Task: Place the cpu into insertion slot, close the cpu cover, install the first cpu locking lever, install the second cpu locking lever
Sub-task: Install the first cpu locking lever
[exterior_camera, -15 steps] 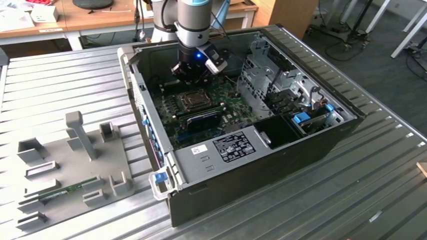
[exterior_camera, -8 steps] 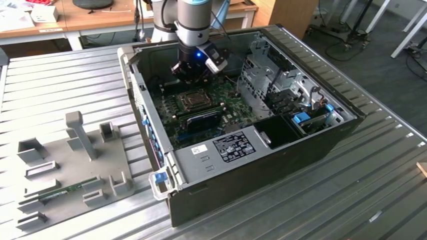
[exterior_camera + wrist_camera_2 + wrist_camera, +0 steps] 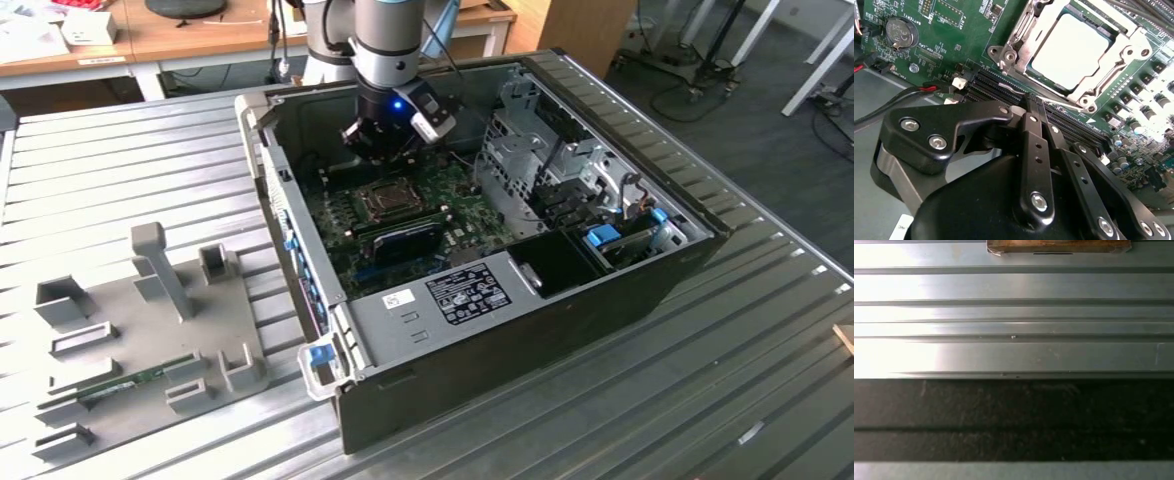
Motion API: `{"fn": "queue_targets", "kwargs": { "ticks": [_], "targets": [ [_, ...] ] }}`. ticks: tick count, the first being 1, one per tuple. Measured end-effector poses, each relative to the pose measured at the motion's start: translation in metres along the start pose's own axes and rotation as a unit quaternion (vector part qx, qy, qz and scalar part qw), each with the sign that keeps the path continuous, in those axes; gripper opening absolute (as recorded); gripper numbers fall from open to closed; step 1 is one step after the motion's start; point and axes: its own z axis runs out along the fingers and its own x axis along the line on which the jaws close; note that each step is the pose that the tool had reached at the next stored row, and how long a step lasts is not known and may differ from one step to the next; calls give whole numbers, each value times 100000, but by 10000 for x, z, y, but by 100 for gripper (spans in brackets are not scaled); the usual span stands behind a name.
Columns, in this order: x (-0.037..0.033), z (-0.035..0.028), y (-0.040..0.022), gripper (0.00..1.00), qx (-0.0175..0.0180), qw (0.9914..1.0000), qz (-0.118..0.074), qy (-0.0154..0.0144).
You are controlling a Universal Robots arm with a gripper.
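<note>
Second wrist view: the cpu (image 3: pixel 1069 50) is seated under the cpu cover (image 3: pixel 1119 60); the gripper (image 3: pixel 1021 106), pressed together and empty, is best eased down clear of the memory slots (image 3: pixel 994 82).

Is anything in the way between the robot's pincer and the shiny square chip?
Yes. In the second wrist view the pincer hangs by the black memory slots, with a locking lever and the cpu cover's metal edge between it and the cpu, which lies in the insertion slot.
</note>
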Motion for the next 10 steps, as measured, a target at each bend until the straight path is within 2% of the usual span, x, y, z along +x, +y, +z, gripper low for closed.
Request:
{"fn": "queue_targets", "kwargs": {
  "ticks": [10],
  "targets": [
    [14, -2, 2, 10, 36, 99999, 419, -115]
  ]
}}
